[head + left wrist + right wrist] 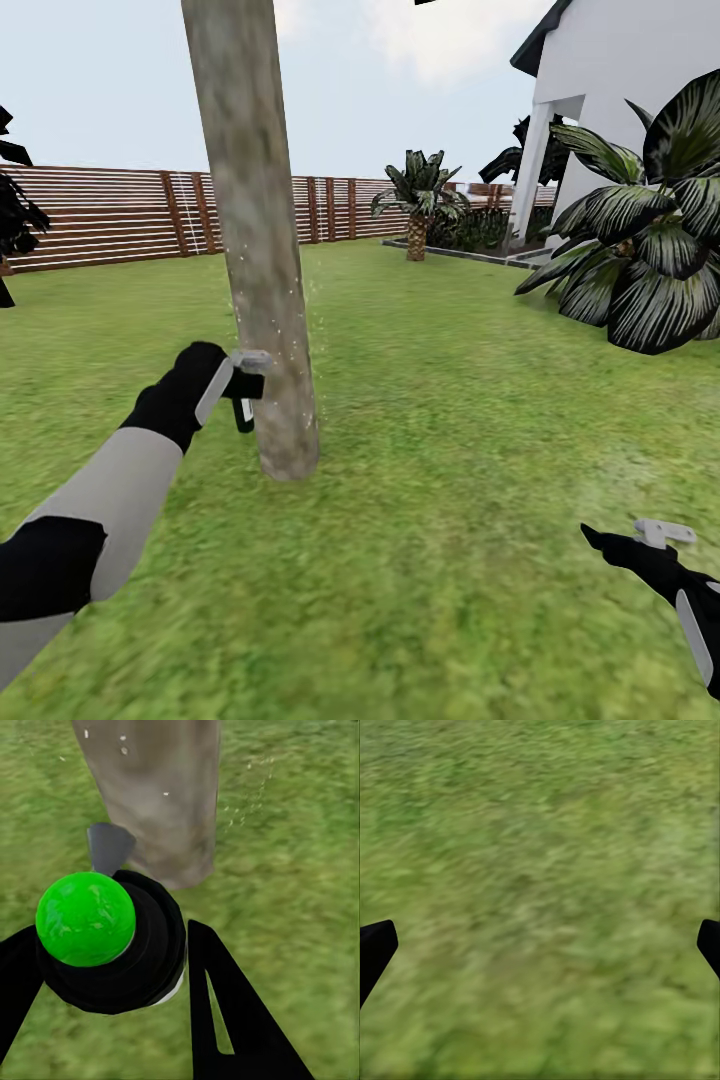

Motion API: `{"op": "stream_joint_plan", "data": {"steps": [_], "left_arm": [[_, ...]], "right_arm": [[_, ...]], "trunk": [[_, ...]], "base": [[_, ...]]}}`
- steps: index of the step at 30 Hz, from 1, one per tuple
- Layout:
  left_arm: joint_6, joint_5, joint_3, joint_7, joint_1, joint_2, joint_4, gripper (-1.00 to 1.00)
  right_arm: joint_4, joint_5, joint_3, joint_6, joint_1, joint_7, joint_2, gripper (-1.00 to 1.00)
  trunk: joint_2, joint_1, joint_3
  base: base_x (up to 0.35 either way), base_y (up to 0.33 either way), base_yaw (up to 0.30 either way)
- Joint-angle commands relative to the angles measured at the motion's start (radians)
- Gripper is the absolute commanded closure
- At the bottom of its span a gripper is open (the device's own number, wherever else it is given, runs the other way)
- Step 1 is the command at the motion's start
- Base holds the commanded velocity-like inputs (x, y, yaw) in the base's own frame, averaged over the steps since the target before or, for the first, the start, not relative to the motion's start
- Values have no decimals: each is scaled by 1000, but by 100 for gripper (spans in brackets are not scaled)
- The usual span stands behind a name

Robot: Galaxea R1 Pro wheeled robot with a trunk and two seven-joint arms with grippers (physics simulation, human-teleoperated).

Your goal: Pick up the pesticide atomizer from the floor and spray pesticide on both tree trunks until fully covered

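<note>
Now left gripper [240, 385] clamped on atomizer [245, 388] beside trunk [255, 240], right gripper [640, 540] apart, low.

green grass floor [430, 420], tree trunk [255, 230] rooted

No readable text, labels, brands, numbers or signs in any view. Atomizer [243, 385] at trunk [258, 240], centre left of head view: label too small to read. Left wrist view: atomizer [112, 937] seen from above, plain green ball on black body, no lettering visible. Fence [120, 215] at upper left and house [630, 90] at upper right of head view: no markings.
</note>
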Motion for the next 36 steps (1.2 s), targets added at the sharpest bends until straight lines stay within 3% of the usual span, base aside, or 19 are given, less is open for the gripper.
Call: {"op": "stream_joint_plan", "data": {"steps": [1, 36], "left_arm": [[0, -1, 0, 0, -1, 0, 0, 100], [16, 6, 0, 2, -260, -11, 29, 100]], "right_arm": [[0, 0, 0, 0, 0, 0, 0, -100], [2, -3, 0, 0, -1, 0, -7, -100]], "trunk": [[0, 0, 0], [0, 0, 0]], "base": [[0, 0, 0], [0, 0, 0]]}}
